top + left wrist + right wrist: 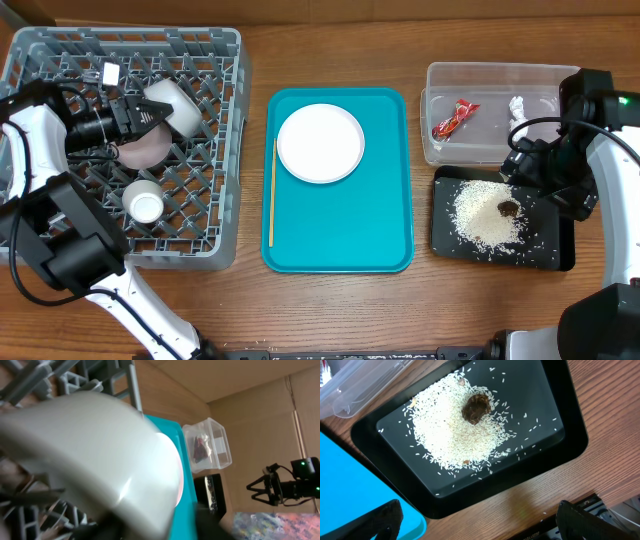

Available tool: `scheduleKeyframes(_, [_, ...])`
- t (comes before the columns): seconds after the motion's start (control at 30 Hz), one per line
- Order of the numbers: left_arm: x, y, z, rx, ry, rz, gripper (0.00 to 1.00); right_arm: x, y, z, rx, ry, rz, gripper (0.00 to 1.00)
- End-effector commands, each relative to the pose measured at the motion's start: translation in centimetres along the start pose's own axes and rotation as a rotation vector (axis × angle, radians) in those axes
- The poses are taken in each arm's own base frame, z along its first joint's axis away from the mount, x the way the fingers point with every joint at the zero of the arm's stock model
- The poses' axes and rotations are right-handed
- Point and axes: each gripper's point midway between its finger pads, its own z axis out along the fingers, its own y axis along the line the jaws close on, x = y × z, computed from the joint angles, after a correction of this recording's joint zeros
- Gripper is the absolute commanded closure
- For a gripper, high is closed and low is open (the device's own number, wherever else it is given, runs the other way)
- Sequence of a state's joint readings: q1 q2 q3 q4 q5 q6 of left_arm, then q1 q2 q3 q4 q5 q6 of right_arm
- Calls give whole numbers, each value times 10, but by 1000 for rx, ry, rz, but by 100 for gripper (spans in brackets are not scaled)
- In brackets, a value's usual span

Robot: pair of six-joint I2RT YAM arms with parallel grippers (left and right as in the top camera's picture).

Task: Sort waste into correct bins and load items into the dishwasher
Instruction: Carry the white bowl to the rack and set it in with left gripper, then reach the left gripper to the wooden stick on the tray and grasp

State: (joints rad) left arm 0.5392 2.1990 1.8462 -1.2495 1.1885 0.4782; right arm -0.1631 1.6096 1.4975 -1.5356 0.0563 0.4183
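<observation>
My left gripper [140,112] is over the grey dish rack [215,60], part open at the rim of a white bowl [172,104]. The bowl fills the left wrist view [100,455], so the fingers [160,527] show only as dark blurs. A pink bowl [145,152] and a white cup [143,204] sit in the rack. My right gripper [520,165] is open and empty above a black tray [555,255] holding rice [455,435] and a brown lump [475,407]. Its fingers [485,522] are spread wide.
A teal tray [340,230] in the middle holds a white plate [320,143] and a wooden stick [271,190]. A clear plastic bin [500,72] at the back right holds a red wrapper [455,118] and crumpled white paper [517,105].
</observation>
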Motion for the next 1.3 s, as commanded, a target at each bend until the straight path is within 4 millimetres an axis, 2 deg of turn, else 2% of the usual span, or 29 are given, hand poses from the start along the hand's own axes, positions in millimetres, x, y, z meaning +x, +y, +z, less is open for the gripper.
scheduleKeyframes(0.0, [3, 1, -6, -29, 5, -18, 32, -1, -2, -3, 2, -15, 1, 0])
scheduleKeyframes(0.03, [3, -1, -8, -28, 6, -31, 27, -1, -2, -3, 3, -14, 0, 0])
scheduleKeyframes(0.07, [2, -4, -10, -29, 6, -33, 15, -1, -2, -3, 4, -12, 0, 0])
scheduleKeyframes(0.13, [1, -9, -15, -47, 9, -32, 0, 0, -3, -3, 6, -9, -2, 0])
scheduleKeyframes(0.23, [-3, -22, -25, -96, 16, -2, 0, 1, -3, -3, 8, -7, -4, 0])
scheduleKeyframes(0.4, [-11, -57, -46, -225, 3, 64, 0, 2, -4, -3, 10, -1, -4, 0])
scheduleKeyframes(0.47, [-12, -72, -57, -313, -7, 68, 0, 3, -5, -3, 13, 3, -5, 0])
scheduleKeyframes(0.6, [-6, -84, -78, -551, -29, 11, 0, 4, -5, -3, 13, 5, -23, 0])
scheduleKeyframes(0.67, [-4, -98, -80, -603, -36, 44, 0, 4, -5, -3, 14, 7, -24, 0])
scheduleKeyframes(0.83, [7, -138, -59, -589, -9, 114, 0, 4, -5, -3, 14, 6, -24, 0])
scheduleKeyframes(1.0, [25, -170, -14, -555, 84, 180, 0, 4, -5, -3, 14, 6, -24, 0])
scheduleKeyframes(1.13, [47, -163, 11, -752, 145, 93, 0, 3, -4, -3, 12, 2, -24, 0])
scheduleKeyframes(1.27, [80, -160, 40, -897, 223, 29, 0, 2, -4, -3, 10, -1, -23, 0])
